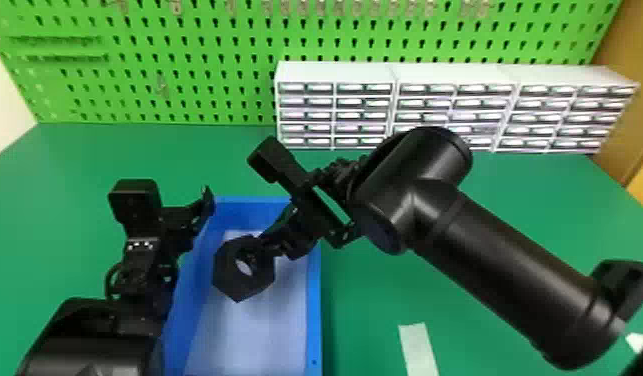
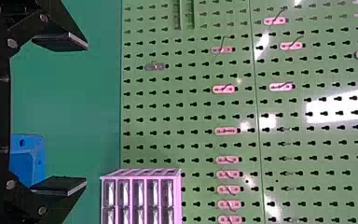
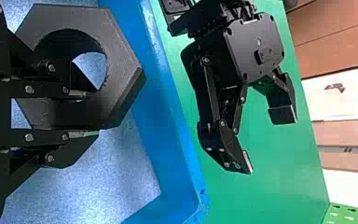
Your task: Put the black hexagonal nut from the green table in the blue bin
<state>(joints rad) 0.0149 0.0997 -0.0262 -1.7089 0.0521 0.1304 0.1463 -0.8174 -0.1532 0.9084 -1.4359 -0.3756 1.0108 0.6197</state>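
My right gripper (image 1: 265, 247) is shut on the black hexagonal nut (image 1: 225, 275), holding it over the inside of the blue bin (image 1: 313, 310). In the right wrist view one finger of the right gripper (image 3: 86, 113) passes into the hole of the nut (image 3: 121, 60) and the other lies against its outer side, with the bin (image 3: 168, 112) beyond. My left gripper (image 1: 197, 217) is at the bin's left side with its fingers spread. The left wrist view shows that left gripper (image 2: 85, 114) open, nothing between its fingers.
The bin stands on the green table (image 1: 490, 285). White drawer cabinets (image 1: 335, 72) line the table's back, before a green pegboard (image 1: 185, 95). A pale strip (image 1: 419, 350) lies on the table right of the bin. Both arms are close together around the bin.
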